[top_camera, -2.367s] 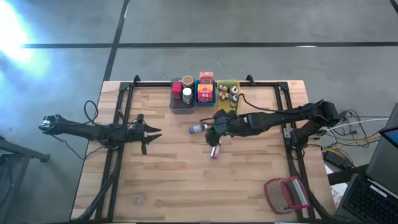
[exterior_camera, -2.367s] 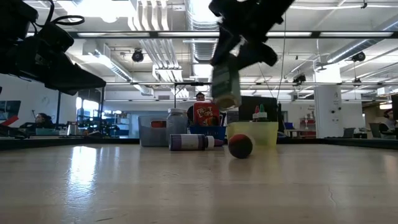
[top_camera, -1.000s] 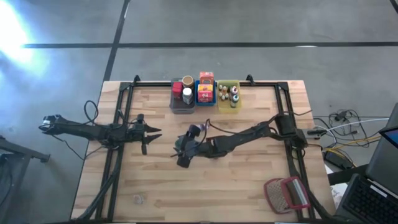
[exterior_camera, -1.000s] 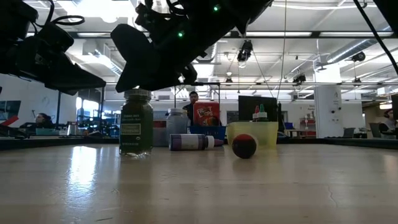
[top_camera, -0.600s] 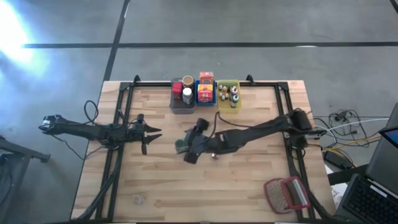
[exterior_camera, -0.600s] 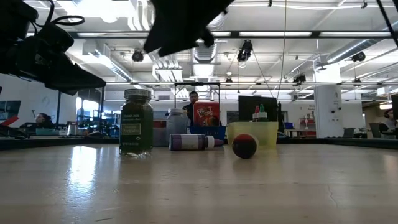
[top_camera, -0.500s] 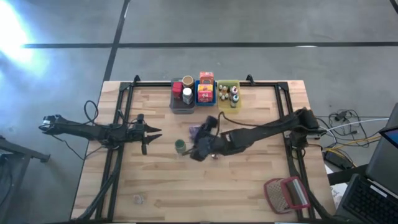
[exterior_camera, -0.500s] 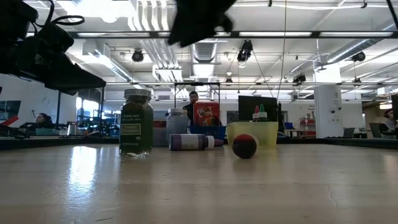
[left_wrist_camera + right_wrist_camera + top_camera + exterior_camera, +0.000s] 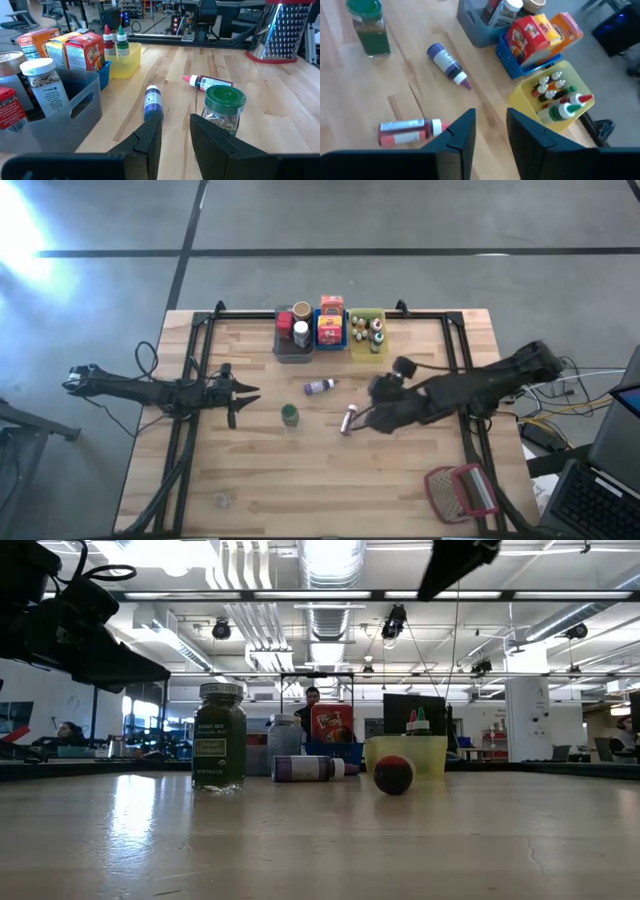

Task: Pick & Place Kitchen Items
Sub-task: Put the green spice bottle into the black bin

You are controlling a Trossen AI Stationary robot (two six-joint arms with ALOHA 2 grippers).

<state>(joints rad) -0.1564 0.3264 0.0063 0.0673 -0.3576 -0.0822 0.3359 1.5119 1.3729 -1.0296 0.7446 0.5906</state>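
A green-lidded jar (image 9: 290, 415) stands upright on its base on the wooden table, left of the middle. Behind it a purple-capped bottle (image 9: 319, 387) lies on its side, and a red-labelled bottle (image 9: 349, 419) lies on its side to the jar's right. My right gripper (image 9: 372, 417) hangs above the table just right of the red-labelled bottle (image 9: 407, 132), open with a narrow gap and nothing between its fingers (image 9: 462, 135). My left gripper (image 9: 240, 395) waits at the left and points at the jar (image 9: 223, 107), open by a narrow gap and empty.
A grey bin (image 9: 290, 352), a blue bin (image 9: 332, 340) and a yellow bin (image 9: 368, 350) holding jars, boxes and small bottles stand in a row at the far edge. A red-framed grey mesh object (image 9: 462, 490) lies at the near right corner. Black frame rails (image 9: 195, 370) run along both sides.
My right gripper has risen from beside the green jar and drawn back toward the table's right edge, past the red-labelled bottle. The jar stands upright where I set it down. The two lying bottles have not moved.
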